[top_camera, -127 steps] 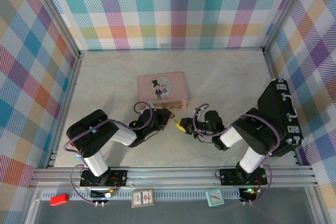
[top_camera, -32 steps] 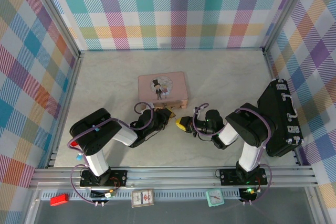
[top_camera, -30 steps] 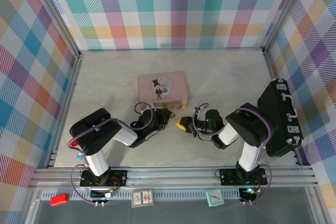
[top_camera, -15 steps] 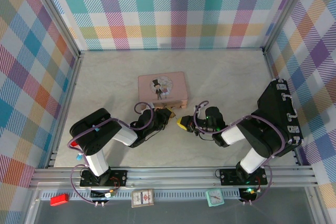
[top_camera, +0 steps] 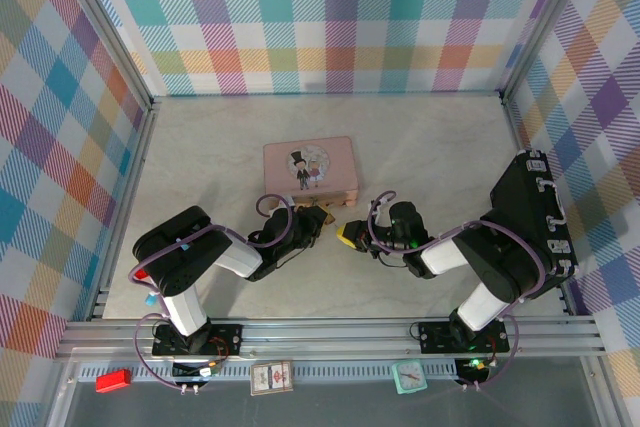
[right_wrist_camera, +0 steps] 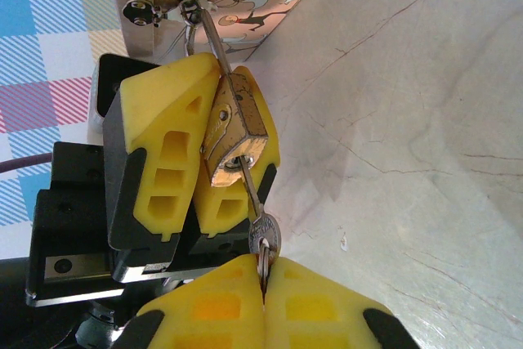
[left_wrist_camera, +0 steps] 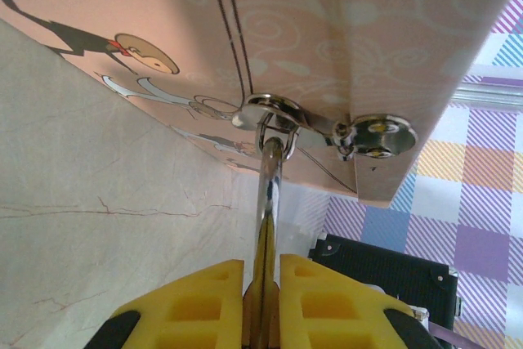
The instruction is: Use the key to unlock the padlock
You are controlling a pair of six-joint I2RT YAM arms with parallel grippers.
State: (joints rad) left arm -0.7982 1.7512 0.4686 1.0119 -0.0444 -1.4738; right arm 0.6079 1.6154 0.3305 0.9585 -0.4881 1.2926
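From above, the table [top_camera: 430, 147] carried the pink tin [top_camera: 308, 169], and the left gripper [top_camera: 321, 218] and right gripper [top_camera: 346, 236] met tip to tip just off its near right corner; what they held was too small to make out there. The right wrist camera supplied it: the left gripper's yellow fingers [right_wrist_camera: 163, 149] were clamped on the brass padlock [right_wrist_camera: 234, 130], which hung by its shackle [right_wrist_camera: 209, 37] from the tin's clasp [right_wrist_camera: 189, 7]. The padlock's long axis slanted away from the clasp, keyhole end toward the right gripper. The key [right_wrist_camera: 258, 222] lay nearly in line with it, blade in the keyhole, head pinched in the right gripper's closed tips. The left wrist camera showed the shackle edge-on, running up to the clasp.
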